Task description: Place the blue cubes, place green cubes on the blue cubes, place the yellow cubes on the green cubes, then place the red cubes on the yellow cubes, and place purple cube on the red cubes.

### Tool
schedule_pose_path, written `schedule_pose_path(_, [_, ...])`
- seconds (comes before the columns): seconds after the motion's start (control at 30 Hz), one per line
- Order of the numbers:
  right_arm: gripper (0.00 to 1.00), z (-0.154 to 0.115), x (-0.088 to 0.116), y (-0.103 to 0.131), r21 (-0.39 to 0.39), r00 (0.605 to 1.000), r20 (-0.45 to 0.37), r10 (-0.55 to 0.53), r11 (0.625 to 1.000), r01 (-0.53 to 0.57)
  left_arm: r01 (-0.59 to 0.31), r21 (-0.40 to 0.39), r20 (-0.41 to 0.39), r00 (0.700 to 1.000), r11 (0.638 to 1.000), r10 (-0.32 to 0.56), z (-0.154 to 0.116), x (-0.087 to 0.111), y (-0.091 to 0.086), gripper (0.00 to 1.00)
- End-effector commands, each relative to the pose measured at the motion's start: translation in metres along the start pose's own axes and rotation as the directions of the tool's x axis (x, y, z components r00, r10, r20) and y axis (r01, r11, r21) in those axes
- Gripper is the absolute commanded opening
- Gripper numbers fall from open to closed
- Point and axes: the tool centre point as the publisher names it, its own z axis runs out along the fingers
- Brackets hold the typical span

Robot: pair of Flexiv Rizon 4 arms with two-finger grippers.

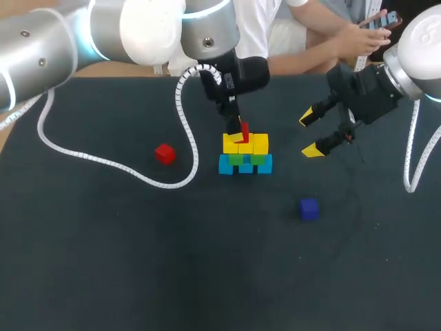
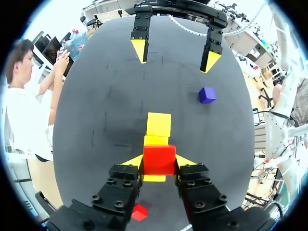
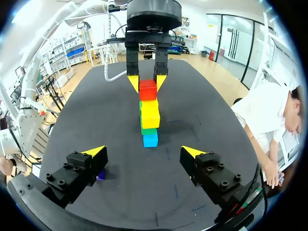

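Cable (image 1: 89, 160), white and coiled, loops across the dark table (image 1: 103, 276) from the left arm (image 1: 103, 31), which comes in from the far left corner and reaches past the middle. Inside the cable's loop, a loose red cube (image 1: 165, 154) lies alone on the table, well apart from the stack. Near the middle stands the stack: a row of light blue cubes (image 1: 245, 165) on the table, green cubes (image 1: 246, 158) on them, and yellow cubes (image 1: 253, 143) on the green. Above the yellow layer the left gripper (image 1: 239, 134) points down, its two yellow-tipped fingers clamped on either side of a second red cube (image 2: 159, 159). In the right wrist view this held cube sits directly atop the yellow ones; whether it touches them or hangs just above cannot be told. Right of the stack and nearer the front edge, the purple cube (image 1: 309, 208) rests by itself on the table. Farther right, the right gripper (image 1: 313, 134) hovers beside the stack with its fingers spread wide and nothing between them, its arm (image 1: 413, 55) coming in from the far right corner.
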Motion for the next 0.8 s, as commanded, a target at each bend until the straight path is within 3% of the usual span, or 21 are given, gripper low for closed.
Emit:
schedule_pose_path(0.03, [1.00, -0.0001, 0.0003, 0.0005, 0.001, 1.000, 0.002, -0.001, 1.000, 0.001, 0.002, -0.002, -0.004, 1.000, 1.000, -0.002, -0.0001, -0.0004, 0.0004, 0.00])
schedule_pose_path(0.43, [1.00, -0.0001, 0.0003, 0.0005, 0.001, 1.000, 0.002, -0.001, 1.000, 0.001, 0.012, -0.009, -0.004, 1.000, 1.000, -0.012, 0.0004, 0.0011, -0.0001, 0.00])
schedule_pose_path(0.5, [1.00, -0.0001, 0.0003, 0.0005, 0.001, 1.000, 0.002, -0.001, 1.000, 0.001, 0.019, -0.008, -0.005, 1.000, 1.000, -0.019, 0.0008, 0.0015, -0.0002, 0.22])
schedule_pose_path(0.57, [1.00, -0.0001, 0.0003, 0.0005, 0.001, 1.000, 0.002, -0.001, 1.000, 0.001, 0.024, -0.009, -0.002, 1.000, 1.000, -0.024, 0.0010, 0.0015, -0.0002, 0.54])
schedule_pose_path(0.6, [1.00, -0.0001, 0.0003, 0.0005, 0.001, 1.000, 0.002, -0.001, 1.000, 0.001, 0.027, -0.009, -0.003, 1.000, 1.000, -0.027, 0.0009, 0.0015, -0.0002, 0.92])
schedule_pose_path(0.63, [1.00, -0.0001, 0.0003, 0.0005, 0.001, 1.000, 0.002, -0.001, 1.000, 0.001, 0.032, -0.011, -0.004, 0.999, 0.999, -0.032, 0.0009, 0.0015, -0.0003, 1.00])
schedule_pose_path(0.8, [1.00, -0.0001, 0.0003, 0.0005, 0.001, 1.000, 0.002, -0.001, 1.000, 0.001, 0.044, -0.017, 0.001, 0.999, 0.999, -0.044, -0.0009, 0.0038, -0.0018, 1.00])
